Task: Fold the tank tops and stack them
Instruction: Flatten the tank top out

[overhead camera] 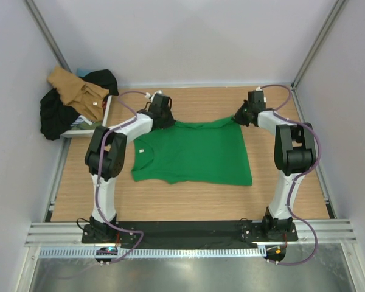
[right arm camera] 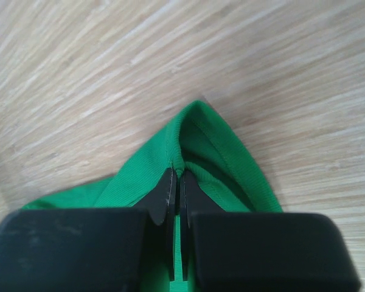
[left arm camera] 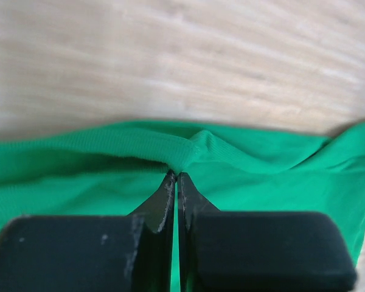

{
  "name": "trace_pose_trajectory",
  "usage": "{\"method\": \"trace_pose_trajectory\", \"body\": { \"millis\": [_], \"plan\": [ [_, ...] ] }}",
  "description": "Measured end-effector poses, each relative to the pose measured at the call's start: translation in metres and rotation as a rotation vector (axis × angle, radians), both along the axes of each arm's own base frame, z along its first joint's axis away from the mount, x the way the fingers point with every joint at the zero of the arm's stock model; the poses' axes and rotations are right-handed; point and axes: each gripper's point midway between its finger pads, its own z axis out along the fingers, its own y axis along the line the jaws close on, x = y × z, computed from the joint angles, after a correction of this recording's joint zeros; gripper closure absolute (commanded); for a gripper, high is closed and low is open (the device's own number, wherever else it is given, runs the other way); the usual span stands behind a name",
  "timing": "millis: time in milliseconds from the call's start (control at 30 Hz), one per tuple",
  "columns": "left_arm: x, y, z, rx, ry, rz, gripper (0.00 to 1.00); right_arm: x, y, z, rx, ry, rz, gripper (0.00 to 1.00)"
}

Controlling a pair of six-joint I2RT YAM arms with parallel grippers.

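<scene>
Here, pale wood tabletop [overhead camera: 188,204] under green tank top [overhead camera: 194,155], grey walls [overhead camera: 182,42].

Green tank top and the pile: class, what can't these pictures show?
- Wrist views: the black bodies of the left tool and right tool hide how many layers of the green tank top each pinches.
- Top view: the left arm and right arm cover both gripped corners.
- Top view: the tan tank top lies crumpled on black cloth; straps unreadable.

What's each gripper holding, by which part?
The bright green cloth tank top, pinched along its far edge: left gripper left end, right gripper right corner.
</scene>
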Motion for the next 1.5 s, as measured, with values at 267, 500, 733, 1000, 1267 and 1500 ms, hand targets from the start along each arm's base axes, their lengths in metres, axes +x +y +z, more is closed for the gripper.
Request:
{"method": "trace_pose_trajectory", "body": {
  "millis": [267, 500, 733, 1000, 1267, 1500],
  "plan": [
    [0.032, 0.005, 0.016, 0.014, -0.047, 0.028, 1.0, 0.033, 0.004, 0.031, 0.013, -0.092, 0.001, 0.99],
    [0.065, 0.022, -0.002, 0.002, -0.036, 0.079, 0.88, 0.089, 0.005, 0.032, 0.019, -0.164, -0.032, 0.25],
    [0.084, 0.042, -0.017, -0.027, -0.011, 0.123, 0.42, 0.098, -0.011, 0.023, -0.014, -0.164, -0.09, 0.24],
    [0.068, 0.043, 0.007, 0.008, -0.016, 0.093, 0.41, 0.053, -0.02, 0.043, -0.034, -0.147, -0.073, 0.42],
    [-0.01, 0.002, 0.078, 0.026, -0.084, -0.059, 0.42, -0.035, -0.025, 0.069, -0.059, -0.112, -0.054, 0.62],
    [-0.121, -0.047, 0.079, 0.064, -0.047, -0.287, 0.46, -0.114, -0.039, 0.037, -0.122, 0.052, -0.07, 0.81]
  ]
}}
